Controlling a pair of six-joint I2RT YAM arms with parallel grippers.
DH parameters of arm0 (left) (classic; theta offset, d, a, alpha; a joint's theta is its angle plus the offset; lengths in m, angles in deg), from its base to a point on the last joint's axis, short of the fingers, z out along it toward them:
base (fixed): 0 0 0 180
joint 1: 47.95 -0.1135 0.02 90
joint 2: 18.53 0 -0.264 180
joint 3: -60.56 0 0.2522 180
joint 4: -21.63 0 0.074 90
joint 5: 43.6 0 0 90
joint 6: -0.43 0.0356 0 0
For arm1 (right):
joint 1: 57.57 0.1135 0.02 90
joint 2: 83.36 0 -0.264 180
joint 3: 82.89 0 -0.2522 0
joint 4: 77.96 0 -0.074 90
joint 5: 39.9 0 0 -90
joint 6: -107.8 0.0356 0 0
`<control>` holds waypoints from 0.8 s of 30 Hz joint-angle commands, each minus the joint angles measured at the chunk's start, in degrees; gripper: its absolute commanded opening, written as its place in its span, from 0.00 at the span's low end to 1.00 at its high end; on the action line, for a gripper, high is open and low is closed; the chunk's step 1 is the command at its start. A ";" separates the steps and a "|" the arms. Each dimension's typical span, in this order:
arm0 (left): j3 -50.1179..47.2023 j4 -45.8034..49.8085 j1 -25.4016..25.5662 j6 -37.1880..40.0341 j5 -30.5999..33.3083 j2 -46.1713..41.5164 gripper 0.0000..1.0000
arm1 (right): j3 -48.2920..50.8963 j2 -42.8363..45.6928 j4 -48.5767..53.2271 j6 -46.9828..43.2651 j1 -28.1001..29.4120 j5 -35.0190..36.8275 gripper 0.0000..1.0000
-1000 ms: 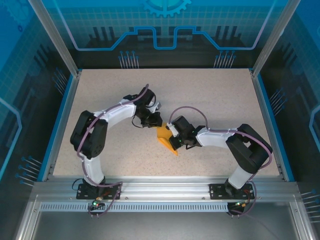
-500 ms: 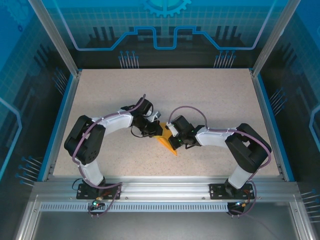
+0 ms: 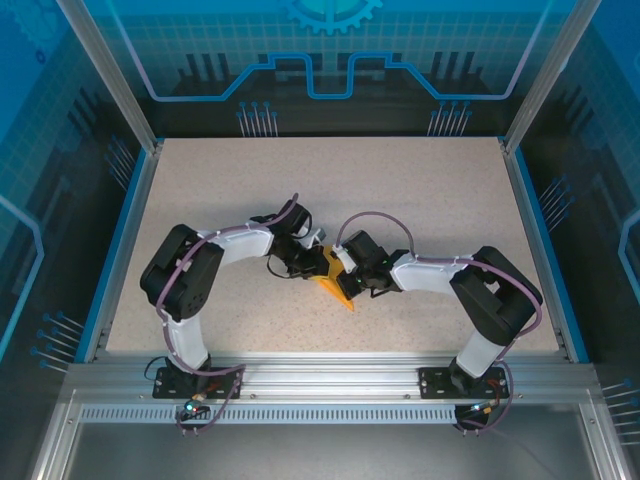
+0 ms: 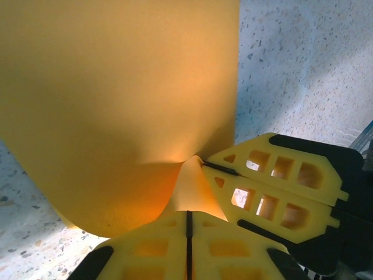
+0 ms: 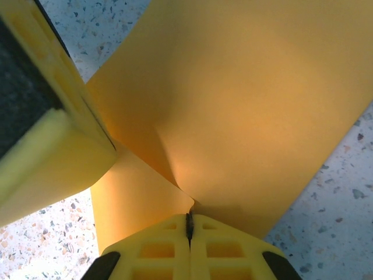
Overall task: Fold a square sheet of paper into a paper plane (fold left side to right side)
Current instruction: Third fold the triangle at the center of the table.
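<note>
The orange square sheet of paper point(image 3: 339, 290), folded into a pointed wedge, lies mid-table between both arms. My left gripper point(image 3: 321, 262) meets it from the left and my right gripper point(image 3: 346, 273) from the right, almost tip to tip. In the left wrist view the paper point(image 4: 116, 87) bulges upward, and my left gripper point(image 4: 188, 214) is closing on a pinched ridge of it. The right gripper point(image 4: 203, 165) grips the same ridge beside it. In the right wrist view my right gripper point(image 5: 188, 218) is shut on a paper point(image 5: 262, 105) crease, with the left gripper's fingers point(image 5: 52, 146) close by.
The speckled table point(image 3: 420, 190) has free room behind and to both sides of the paper. Blue side rails point(image 3: 120, 250) and a metal frame bound it. Both arms bend inward over the table's middle.
My left arm swung down and in toward the paper, and its gripper narrowed on the paper's pinched ridge. The right gripper kept its hold and barely moved.
</note>
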 commanded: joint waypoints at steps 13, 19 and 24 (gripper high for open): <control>0.29 0.81 0.30 1.45 1.84 2.90 0.10 | 0.56 -2.81 6.47 -0.93 0.72 -0.35 0.00; 0.21 0.87 0.38 1.59 2.55 3.61 0.10 | 0.57 -2.62 6.62 -0.80 0.72 0.04 0.00; 0.03 0.65 0.37 1.59 3.08 4.35 0.09 | 0.56 -2.19 6.63 -0.78 0.74 -0.04 0.00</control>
